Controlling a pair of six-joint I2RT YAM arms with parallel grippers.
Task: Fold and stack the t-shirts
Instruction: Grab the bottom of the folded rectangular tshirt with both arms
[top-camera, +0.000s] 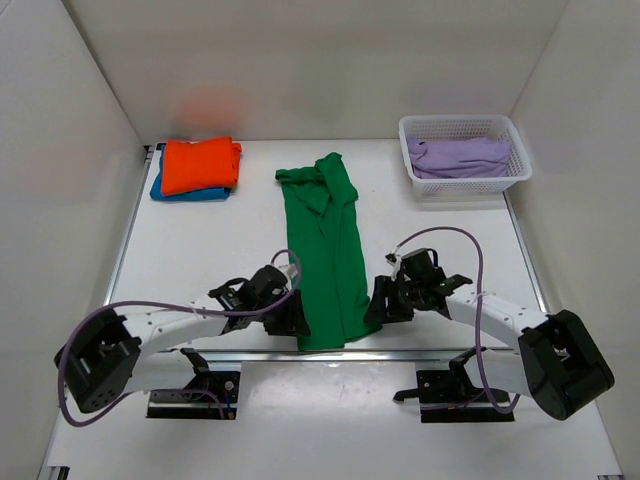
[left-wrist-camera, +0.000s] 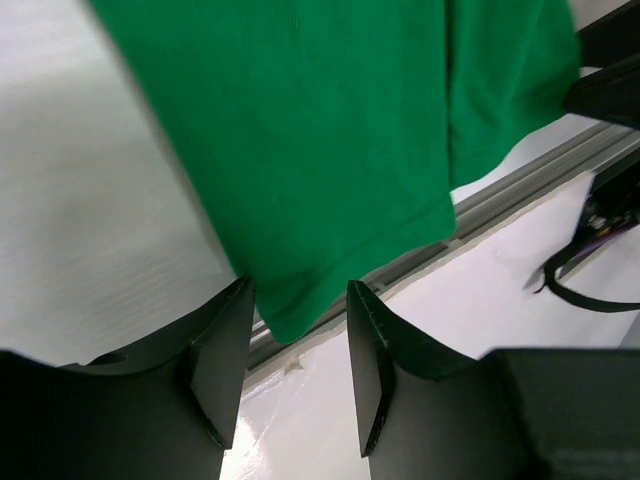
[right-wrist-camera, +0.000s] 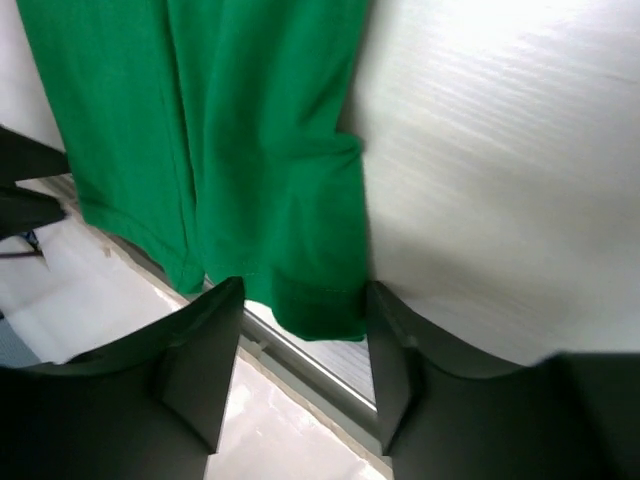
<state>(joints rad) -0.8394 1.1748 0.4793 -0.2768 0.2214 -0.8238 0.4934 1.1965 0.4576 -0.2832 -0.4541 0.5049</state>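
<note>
Arms low, end effectors (left-wrist-camera: 298, 300) (right-wrist-camera: 305, 300) apparently straddling green t-shirt (top-camera: 325, 250) hem corners.

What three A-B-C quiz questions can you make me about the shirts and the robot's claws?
1. What colour is the cloth in the basket? A. yellow B. red C. purple
2. Where is the orange shirt? A. in the basket B. on the blue shirt C. under the cloth
3. How are the left claw and right claw? A. open, at the green shirt's near corners B. shut on the orange shirt C. lifting the basket

Answers: 1 C, the cloth looks purple. 2 B, blue peeks out beneath it. 3 A, each wrist view shows jaws apart at a green corner.
</note>
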